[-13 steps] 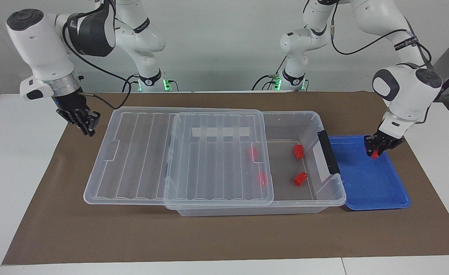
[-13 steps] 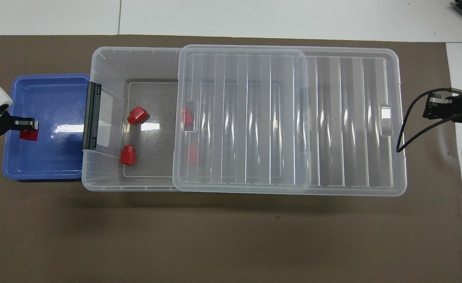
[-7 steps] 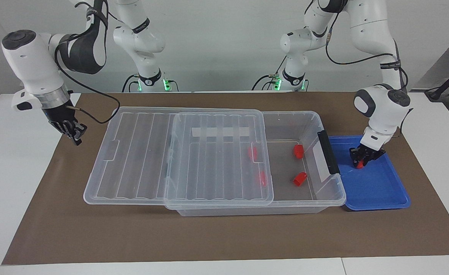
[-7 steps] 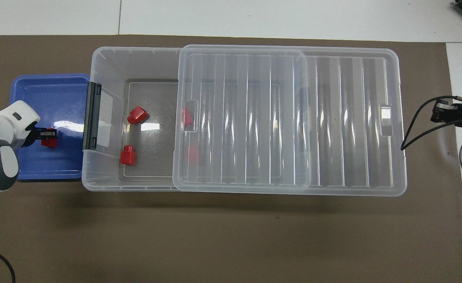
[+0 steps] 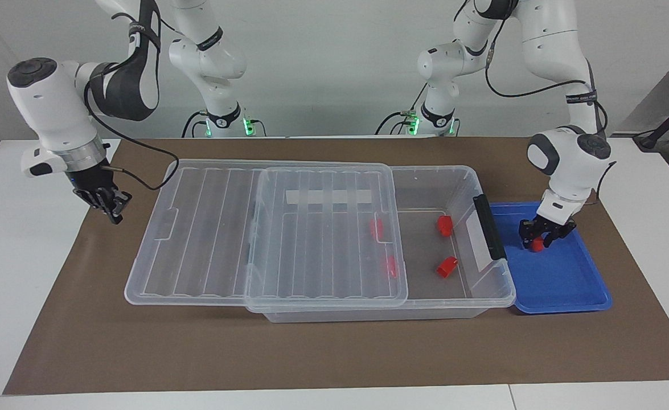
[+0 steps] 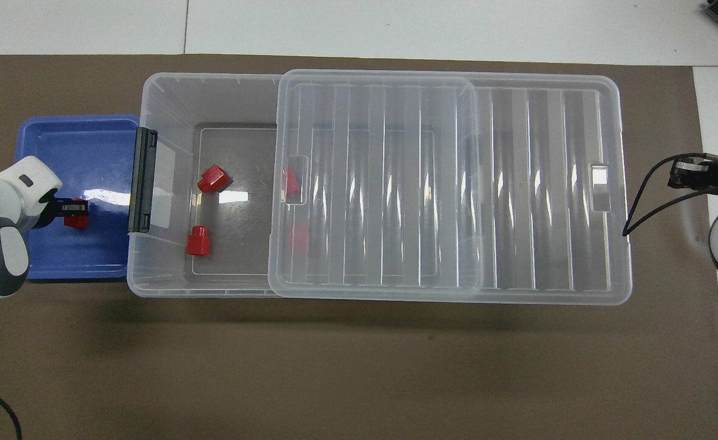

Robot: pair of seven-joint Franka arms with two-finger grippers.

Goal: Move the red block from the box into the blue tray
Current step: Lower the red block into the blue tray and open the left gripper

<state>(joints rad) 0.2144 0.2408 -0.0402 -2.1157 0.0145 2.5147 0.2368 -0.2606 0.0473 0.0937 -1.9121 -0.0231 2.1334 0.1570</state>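
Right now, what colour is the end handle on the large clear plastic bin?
Black end handle; overhead view shows it best.

A brown mat (image 5: 140, 341) covers most of the white counter (image 5: 4, 239); green lights (image 5: 247, 126) glow at twelve o'clock.

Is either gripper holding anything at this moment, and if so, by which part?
The left gripper straddles a red block in the blue tray, fingers open beside it; a grip cannot be confirmed. The right gripper holds nothing.
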